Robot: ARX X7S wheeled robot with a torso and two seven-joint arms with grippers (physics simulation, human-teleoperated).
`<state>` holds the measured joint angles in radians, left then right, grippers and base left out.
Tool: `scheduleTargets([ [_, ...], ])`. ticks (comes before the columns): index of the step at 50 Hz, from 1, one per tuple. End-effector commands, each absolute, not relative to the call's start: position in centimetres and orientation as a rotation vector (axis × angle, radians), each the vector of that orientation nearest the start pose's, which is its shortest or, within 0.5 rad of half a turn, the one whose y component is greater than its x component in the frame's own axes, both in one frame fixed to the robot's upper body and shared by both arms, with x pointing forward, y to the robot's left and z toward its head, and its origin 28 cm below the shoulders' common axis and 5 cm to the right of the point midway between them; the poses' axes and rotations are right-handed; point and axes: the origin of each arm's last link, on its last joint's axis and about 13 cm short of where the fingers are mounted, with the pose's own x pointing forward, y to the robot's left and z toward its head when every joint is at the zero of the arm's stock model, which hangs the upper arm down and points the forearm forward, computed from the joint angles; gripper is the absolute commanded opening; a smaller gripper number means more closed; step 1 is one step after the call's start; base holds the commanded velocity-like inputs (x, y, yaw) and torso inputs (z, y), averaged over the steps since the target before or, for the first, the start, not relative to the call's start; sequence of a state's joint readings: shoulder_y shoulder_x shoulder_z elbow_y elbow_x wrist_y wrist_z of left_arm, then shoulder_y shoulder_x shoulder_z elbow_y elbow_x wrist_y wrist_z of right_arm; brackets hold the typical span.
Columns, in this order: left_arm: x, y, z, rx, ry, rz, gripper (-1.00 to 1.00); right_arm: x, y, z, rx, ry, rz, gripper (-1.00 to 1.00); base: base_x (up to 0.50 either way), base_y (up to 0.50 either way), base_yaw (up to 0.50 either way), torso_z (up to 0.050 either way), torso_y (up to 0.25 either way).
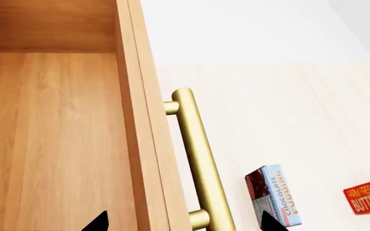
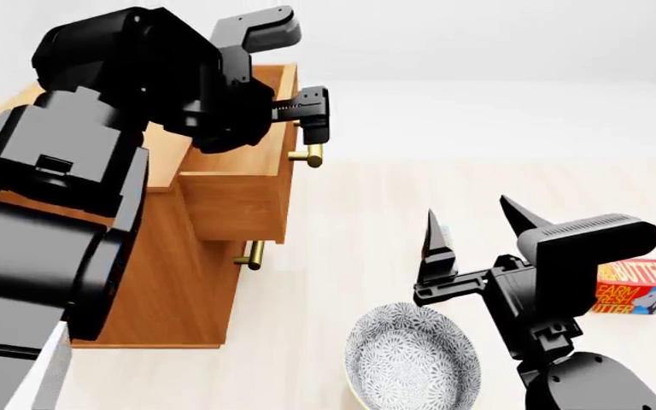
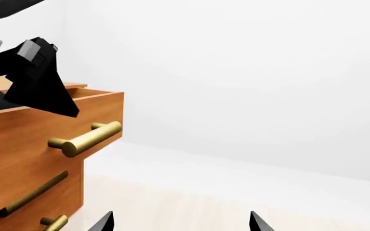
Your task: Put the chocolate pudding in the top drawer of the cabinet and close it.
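Top drawer [image 1: 50, 125] pulled open, empty inside. Left hand [image 2: 311, 115] open above brass handle [image 1: 198, 159]. Right hand [image 2: 471, 231] open, holding nothing. Chocolate pudding [image 1: 273, 195] upright on floor [image 1: 288, 110], at 3 o'clock from handle. Pending: grasp, place, close.

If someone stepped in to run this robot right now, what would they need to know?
Left gripper: open, empty, hovering over the front edge of the pulled-out top drawer, just above its brass handle.
Right gripper: open, empty, raised above the patterned bowl.
Chocolate pudding: on the floor in front of the cabinet, standing on edge, not yet grasped. A butter box lies nearby; don't confuse them.
Done: the drawer is open, and the part of its inside in view is empty.
Left: pick up the pudding, place it in the drawer, push the drawer shut.
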<state>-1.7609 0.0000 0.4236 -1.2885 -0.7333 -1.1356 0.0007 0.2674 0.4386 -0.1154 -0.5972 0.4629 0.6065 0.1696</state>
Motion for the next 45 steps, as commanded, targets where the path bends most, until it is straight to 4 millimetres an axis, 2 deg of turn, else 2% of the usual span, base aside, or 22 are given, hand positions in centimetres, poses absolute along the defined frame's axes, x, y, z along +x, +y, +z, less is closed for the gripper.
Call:
scheduleTargets([
  [1, 39.5, 17.3, 30.2, -0.185, 0.761, -0.316, 1.0, 22.9, -13.0, 15.3, -0.086, -0.157, 0.179, 1.0, 0.0, 0.0, 0.0, 0.0, 0.0],
  [45, 39.1, 14.8, 31.4, -0.284, 0.706, -0.5, 1.0, 22.9, -13.7, 14.8, -0.064, -0.147, 0.17, 1.0, 0.0, 0.0, 0.0, 0.0, 0.0],
])
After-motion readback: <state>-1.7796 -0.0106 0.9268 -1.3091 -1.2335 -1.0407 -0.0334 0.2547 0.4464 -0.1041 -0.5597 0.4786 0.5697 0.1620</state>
